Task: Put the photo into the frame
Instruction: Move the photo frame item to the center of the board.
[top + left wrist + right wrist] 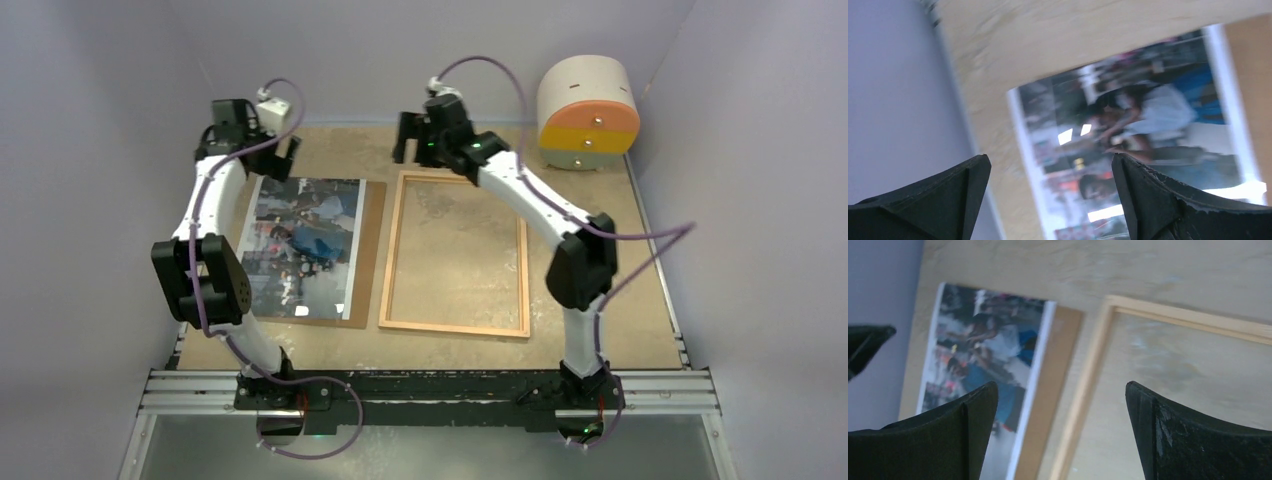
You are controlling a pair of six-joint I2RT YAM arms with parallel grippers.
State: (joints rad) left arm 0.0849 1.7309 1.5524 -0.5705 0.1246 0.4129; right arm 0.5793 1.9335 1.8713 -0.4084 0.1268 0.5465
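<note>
The photo (300, 245) lies face up on a brown backing panel (367, 250) at the left of the table. Beside it on the right lies the frame (392, 250), flat, with the table showing through its pane. My left gripper (285, 157) hangs open above the photo's far edge, and the photo (1128, 140) shows blurred between its fingers (1050, 165). Open too, my right gripper (410, 138) hovers over the frame's far left corner. In the right wrist view its fingers (1062, 390) straddle the frame's left rail (1088, 385), the panel (1058, 375) and the photo (983, 345). Neither gripper holds anything.
A round white box with orange, yellow and grey drawer fronts (588, 110) stands at the back right corner. Grey-violet walls close in the table on the left, back and right. A metal rail (430, 390) carries the arm bases at the near edge.
</note>
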